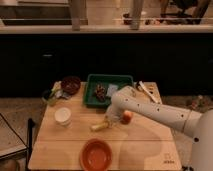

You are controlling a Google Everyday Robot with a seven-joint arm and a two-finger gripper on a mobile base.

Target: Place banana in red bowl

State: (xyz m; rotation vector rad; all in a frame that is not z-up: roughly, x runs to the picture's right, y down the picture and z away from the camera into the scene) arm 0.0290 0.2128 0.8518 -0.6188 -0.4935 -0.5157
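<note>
The banana (99,126) is a slim pale-yellow fruit lying on the wooden table (55,147), left of centre. The orange-red bowl (96,154) sits empty near the table's front edge, just below the banana. My gripper (111,120) hangs from the white arm (155,112) and is low over the banana's right end, touching or nearly touching it. A round red-orange apple (127,117) lies just to the right of the gripper.
A green tray (120,80) with dark items stands at the back centre. A dark bowl (70,84) and small items (51,95) are at back left. A white cup (62,116) stands left of the banana. Utensils (146,91) lie at back right.
</note>
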